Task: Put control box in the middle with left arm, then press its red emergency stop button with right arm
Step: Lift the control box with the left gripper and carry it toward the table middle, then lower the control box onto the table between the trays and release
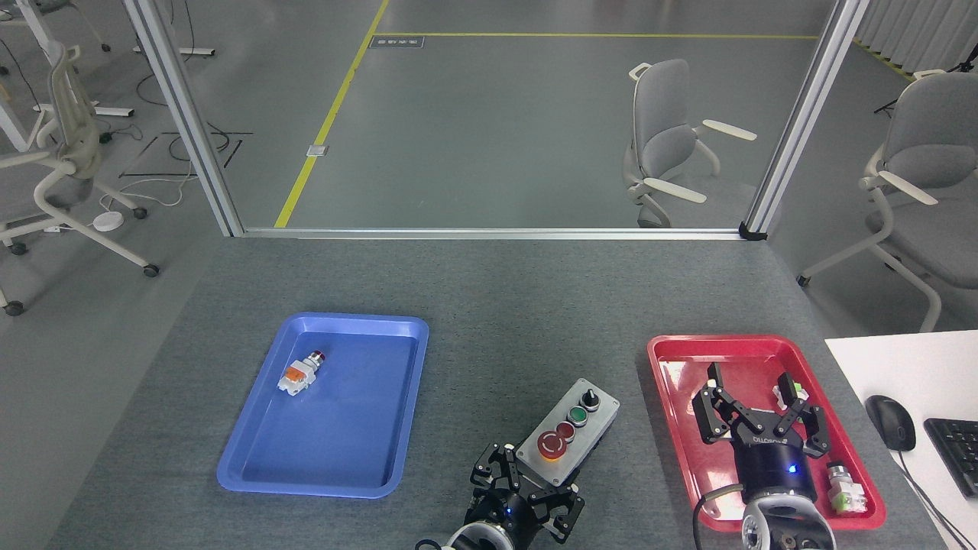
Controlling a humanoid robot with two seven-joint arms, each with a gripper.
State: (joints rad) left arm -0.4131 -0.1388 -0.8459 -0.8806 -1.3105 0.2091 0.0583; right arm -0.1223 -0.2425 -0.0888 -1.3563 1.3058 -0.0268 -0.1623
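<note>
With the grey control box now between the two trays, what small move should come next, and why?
Probably the left gripper should open and let go: the oblong grey-topped control box already lies between the blue plastic tray and the red plastic tray, apparently on the grey table mat. The right gripper waits open over the red tray.
</note>
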